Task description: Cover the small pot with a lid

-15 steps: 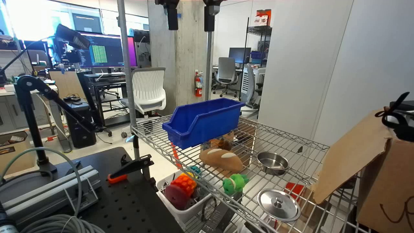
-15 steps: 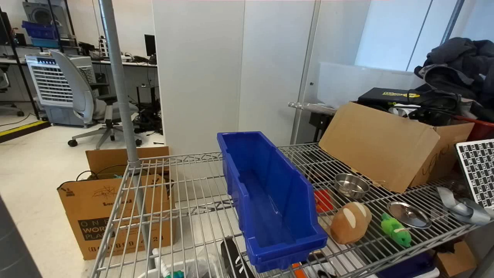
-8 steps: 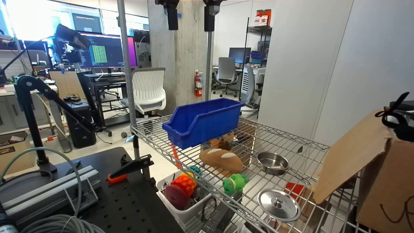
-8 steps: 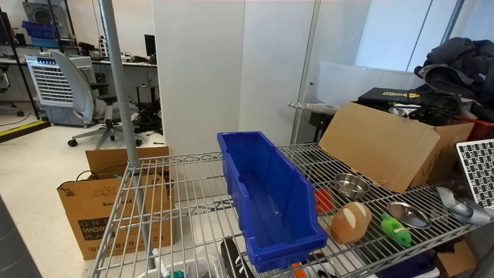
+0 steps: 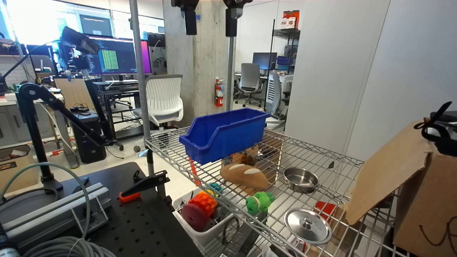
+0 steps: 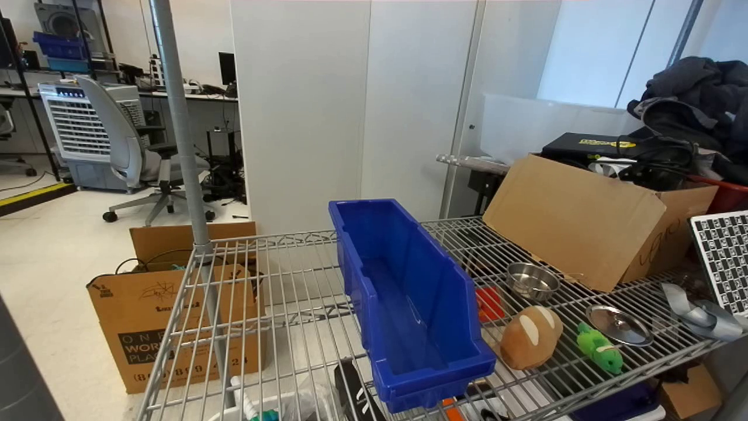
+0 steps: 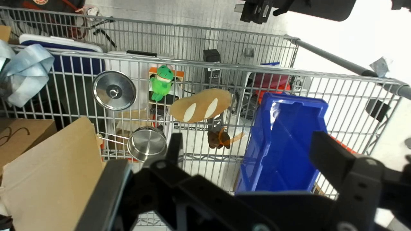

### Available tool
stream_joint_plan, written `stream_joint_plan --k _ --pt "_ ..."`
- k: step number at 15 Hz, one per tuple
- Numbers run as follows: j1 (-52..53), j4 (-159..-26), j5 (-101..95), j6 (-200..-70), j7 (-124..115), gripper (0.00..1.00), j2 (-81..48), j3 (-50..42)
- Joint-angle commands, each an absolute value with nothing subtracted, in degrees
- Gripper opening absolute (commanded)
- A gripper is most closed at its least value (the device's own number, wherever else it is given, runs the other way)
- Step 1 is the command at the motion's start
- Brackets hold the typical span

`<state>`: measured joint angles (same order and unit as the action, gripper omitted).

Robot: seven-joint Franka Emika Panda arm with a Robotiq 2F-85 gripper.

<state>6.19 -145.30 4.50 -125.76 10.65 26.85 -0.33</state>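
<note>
On the wire shelf [image 6: 280, 238], the small pot [image 5: 301, 180] stands upright and uncovered, with the lid [image 5: 307, 226] lying knob-up near it but not touching. Above, the gripper [image 5: 211, 34] shows nothing between its fingers [image 5: 231, 28], which stand wide apart. Assessed progress: no step appears complete; grasping the lid, carrying it over and seating it all remain outstanding.

Monitor [image 5: 125, 53], office chair [image 5: 165, 95] and perforated bench [image 5: 146, 223] suggest a lab.
</note>
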Motion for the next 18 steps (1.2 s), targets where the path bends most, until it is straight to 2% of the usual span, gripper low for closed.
stream_joint_plan --k 1,11,18 --pt "4.35 -144.28 3.22 -127.47 11.23 1.00 22.04 -1.28" --pt "-3.77 -138.33 -1.60 -141.16 8.64 1.00 -1.24 -5.16" --pt "-4.13 -129.25 -6.33 -144.67 4.10 1.00 -15.96 -5.96"
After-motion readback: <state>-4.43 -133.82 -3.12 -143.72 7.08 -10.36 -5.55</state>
